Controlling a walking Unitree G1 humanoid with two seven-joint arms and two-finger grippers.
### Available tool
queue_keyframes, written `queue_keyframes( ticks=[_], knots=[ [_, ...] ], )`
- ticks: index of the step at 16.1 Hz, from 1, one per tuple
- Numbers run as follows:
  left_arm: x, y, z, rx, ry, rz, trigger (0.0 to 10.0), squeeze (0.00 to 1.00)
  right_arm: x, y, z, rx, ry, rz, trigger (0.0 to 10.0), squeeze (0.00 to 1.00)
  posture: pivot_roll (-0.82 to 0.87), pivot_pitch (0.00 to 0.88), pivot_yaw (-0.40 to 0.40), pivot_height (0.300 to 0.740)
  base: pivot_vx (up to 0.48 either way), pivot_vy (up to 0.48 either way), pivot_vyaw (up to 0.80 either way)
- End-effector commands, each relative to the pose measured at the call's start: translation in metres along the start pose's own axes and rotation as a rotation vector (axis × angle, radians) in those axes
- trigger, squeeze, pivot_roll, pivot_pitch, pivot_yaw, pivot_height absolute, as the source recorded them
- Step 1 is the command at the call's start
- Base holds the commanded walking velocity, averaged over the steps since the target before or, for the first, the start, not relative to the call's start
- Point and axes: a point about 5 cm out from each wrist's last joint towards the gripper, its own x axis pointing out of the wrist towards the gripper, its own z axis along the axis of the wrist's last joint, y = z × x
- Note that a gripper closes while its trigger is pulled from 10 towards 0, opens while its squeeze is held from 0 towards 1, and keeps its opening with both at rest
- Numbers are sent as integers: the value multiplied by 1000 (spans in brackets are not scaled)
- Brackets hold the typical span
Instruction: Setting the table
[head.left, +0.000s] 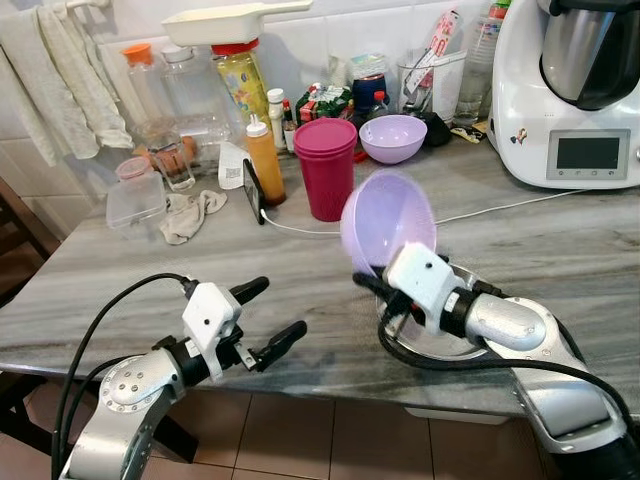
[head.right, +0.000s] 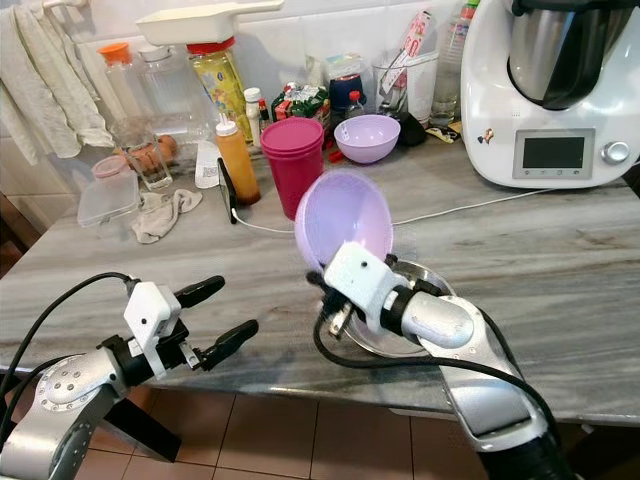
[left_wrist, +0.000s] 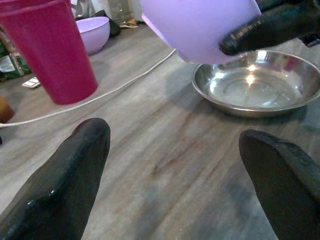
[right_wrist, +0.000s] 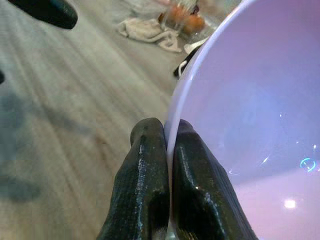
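The right gripper (right_wrist: 167, 165) has the lilac bowl (head.left: 388, 220) pinched by its rim, one black finger inside the wall and one outside, clamped tight, and that rim pinch explains why the bowl stands nearly on edge in the centre of the left eye view with its hollow facing the camera: held at one point only, it hangs tipped rather than level. It sits in the air just above the steel dish (left_wrist: 257, 82), which rests on the grey marbled table (head.left: 560, 250) near the front edge, lower right of centre. My read is that the bowl is being carried to a place setting, or about to be nested in that dish, and it will need levelling before it goes down. The right arm reaches in from the lower right, forearm angled up and toward the middle, wrist cocked. Over at lower left, the left gripper (head.left: 268, 318) hovers by the table's front edge with its fingers spread wide and nothing between them, pointed toward the dish as if ready to steady or receive something. Further back, centre frame, a stack of magenta cups (head.left: 325, 165) and a second lilac bowl (head.left: 392, 137) wait near the wall, with a white cable (head.left: 500, 207) trailing across the table behind the dish.
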Motion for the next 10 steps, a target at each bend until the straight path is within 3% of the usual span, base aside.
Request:
queue_keyframes(
  ticks=[1,10],
  knots=[
    [-3,6,3,26,6,6,10000,0,-1,6,5,-21,-4,59,10000,0,-269,10,134,740,0,0,0],
    [-2,3,2,15,7,2,10000,0,6,7,-7,-126,39,225,10000,0,-261,18,143,740,0,0,0]
  ],
)
